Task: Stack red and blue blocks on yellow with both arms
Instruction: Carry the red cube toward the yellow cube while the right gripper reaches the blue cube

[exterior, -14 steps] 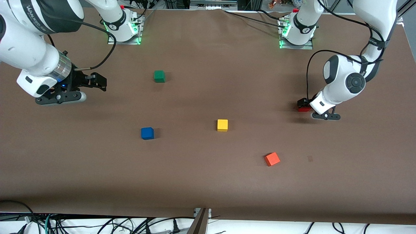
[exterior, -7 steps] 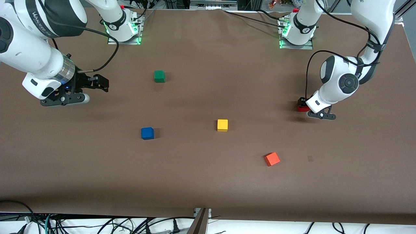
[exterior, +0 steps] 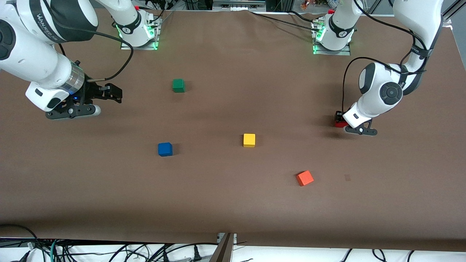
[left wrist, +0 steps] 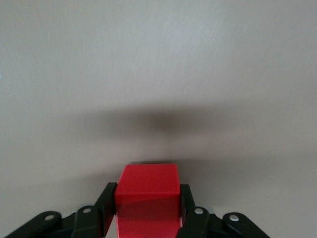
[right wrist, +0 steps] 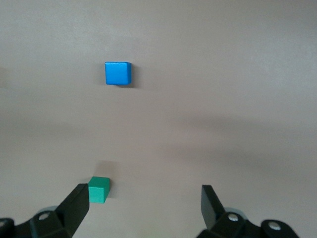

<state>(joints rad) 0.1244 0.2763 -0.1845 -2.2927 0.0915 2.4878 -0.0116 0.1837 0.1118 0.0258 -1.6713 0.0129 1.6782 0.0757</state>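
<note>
The deep red block [exterior: 340, 124] sits between the fingers of my left gripper [exterior: 339, 119], low at the table near the left arm's end. In the left wrist view the black fingers [left wrist: 108, 198] press both sides of the red block [left wrist: 148, 191]. The blue block [exterior: 165, 149] lies on the table, and the yellow cube [exterior: 249, 140] lies beside it toward the left arm's end. My right gripper [exterior: 114, 94] is open and empty over the table near the right arm's end. The right wrist view shows the blue block [right wrist: 118, 73] ahead of that gripper [right wrist: 143, 196].
A green cube [exterior: 178, 85] lies farther from the front camera than the blue block; it also shows in the right wrist view [right wrist: 98, 189]. An orange-red cube [exterior: 304, 178] lies nearer to the front camera than the yellow cube. The brown table [exterior: 233, 203] stretches wide around them.
My left arm has shifted slightly with its gripper staying at the red block. My right gripper has come down a little, then held still.
</note>
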